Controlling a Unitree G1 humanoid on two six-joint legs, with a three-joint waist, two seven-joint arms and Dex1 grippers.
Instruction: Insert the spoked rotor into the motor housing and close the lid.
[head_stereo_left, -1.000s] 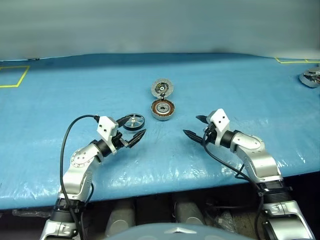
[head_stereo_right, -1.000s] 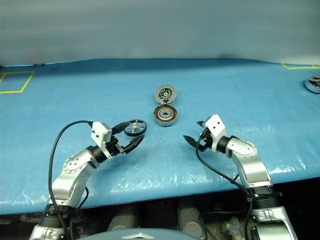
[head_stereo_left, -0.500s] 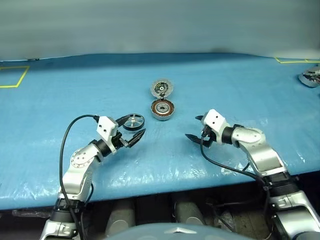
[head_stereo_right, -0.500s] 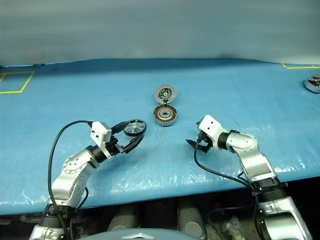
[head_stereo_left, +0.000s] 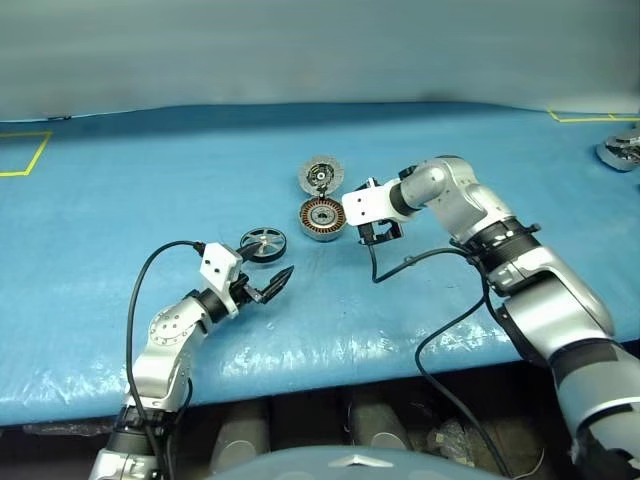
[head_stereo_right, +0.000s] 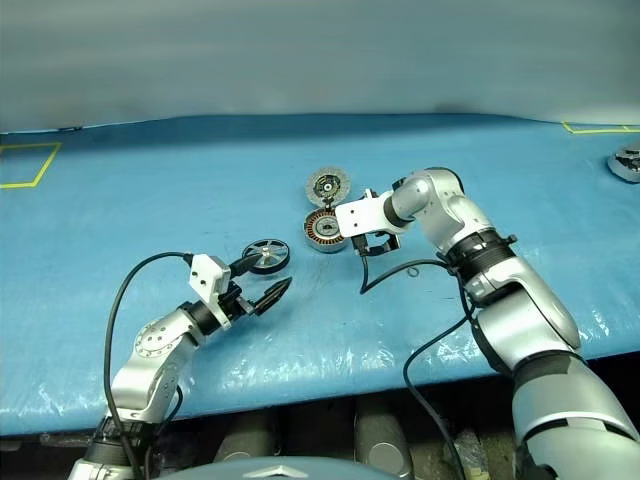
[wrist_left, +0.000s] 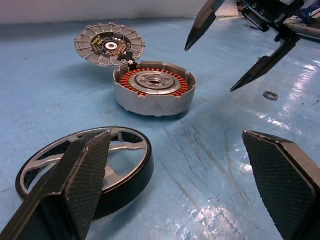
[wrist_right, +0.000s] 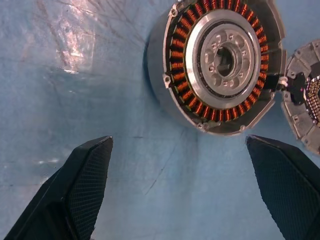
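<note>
Lid (wrist_right: 306, 116) cut off beside housing (wrist_right: 217, 62)

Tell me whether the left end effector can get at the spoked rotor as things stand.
Probably yes. The left end effector is open and sits just short of the spoked rotor, which lies flat on the blue table cover with nothing between them. The right end effector is over by the motor housing.

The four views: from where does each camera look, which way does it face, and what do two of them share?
Head views: from the head, forward and down at the table; both arms show.
Left wrist view: low, along open fingers toward the spoked rotor.
Right wrist view: down over the motor housing, fingers open.
Shared: both wrist views show the housing and the lid.
</note>
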